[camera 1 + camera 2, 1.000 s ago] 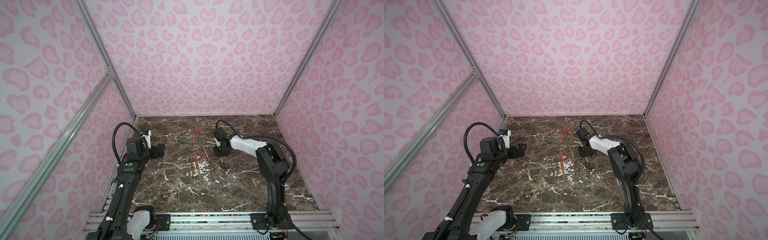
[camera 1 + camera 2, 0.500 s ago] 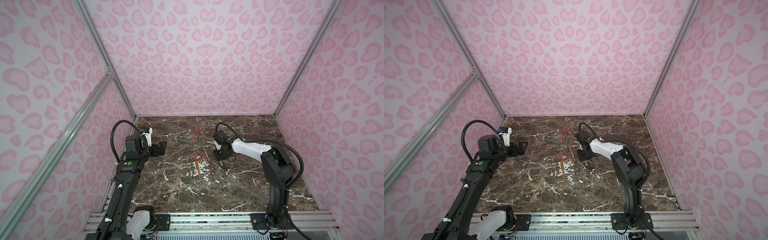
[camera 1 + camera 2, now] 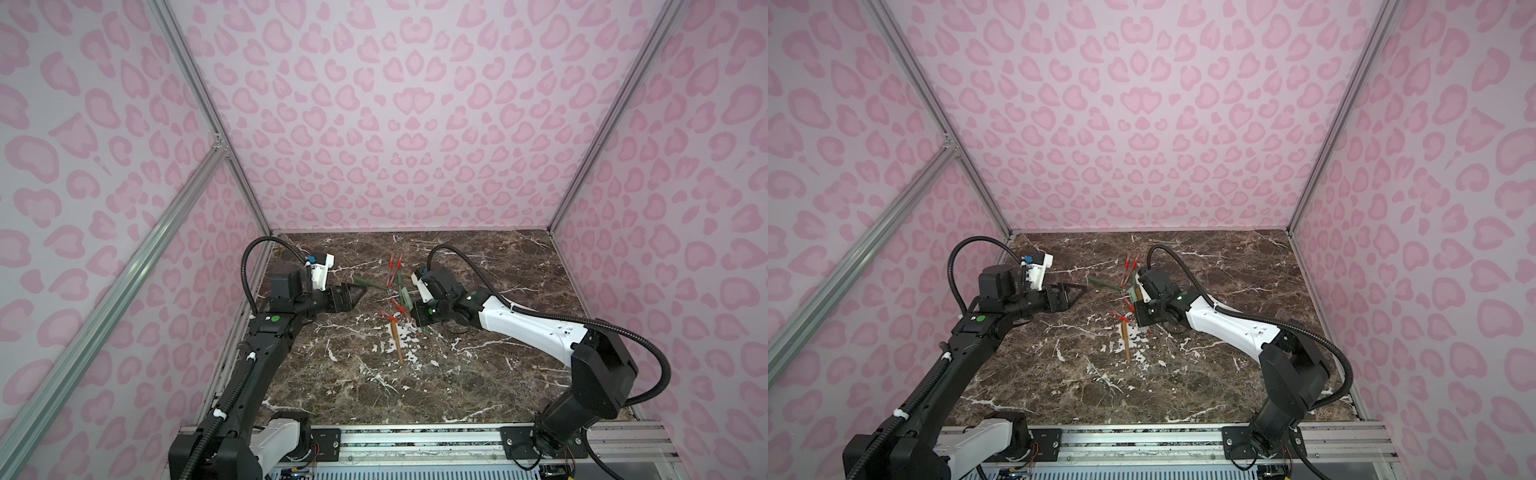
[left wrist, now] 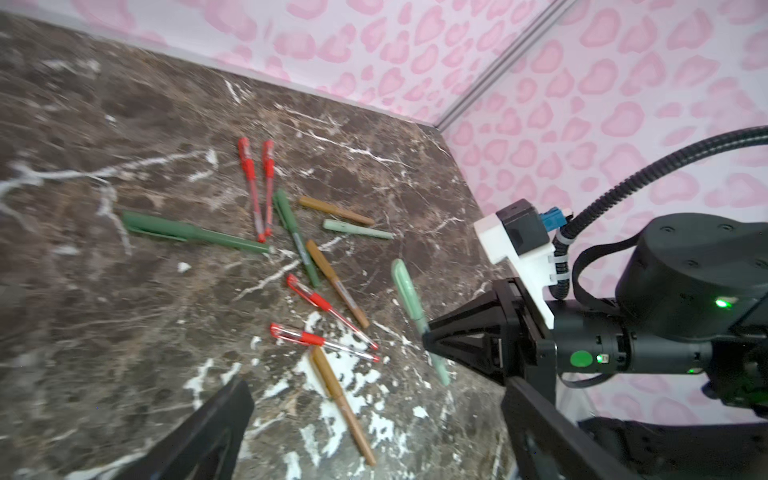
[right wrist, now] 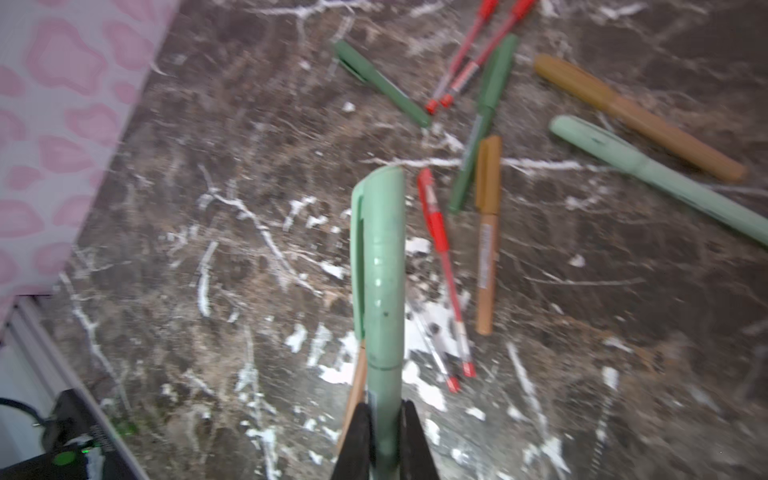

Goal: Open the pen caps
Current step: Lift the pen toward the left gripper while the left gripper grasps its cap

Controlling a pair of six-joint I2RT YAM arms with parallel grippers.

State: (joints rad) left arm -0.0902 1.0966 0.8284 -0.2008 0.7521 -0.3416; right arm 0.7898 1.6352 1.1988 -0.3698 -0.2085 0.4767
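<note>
Fingers (image 5: 362, 436) of right gripper (image 5: 384, 440) pinch capped pale green pen (image 5: 380, 270).

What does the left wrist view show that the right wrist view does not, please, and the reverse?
Only the left wrist view shows the right claw from outside, shut on the pale green pen and holding it off the marble table, with the right arm's body behind. Only the right wrist view shows that pen's cap close up, still on, with its clip, and the claw's fingers pinching the barrel below it. Both show the pens scattered on the table: red, dark green, tan and a second pale green pen.
</note>
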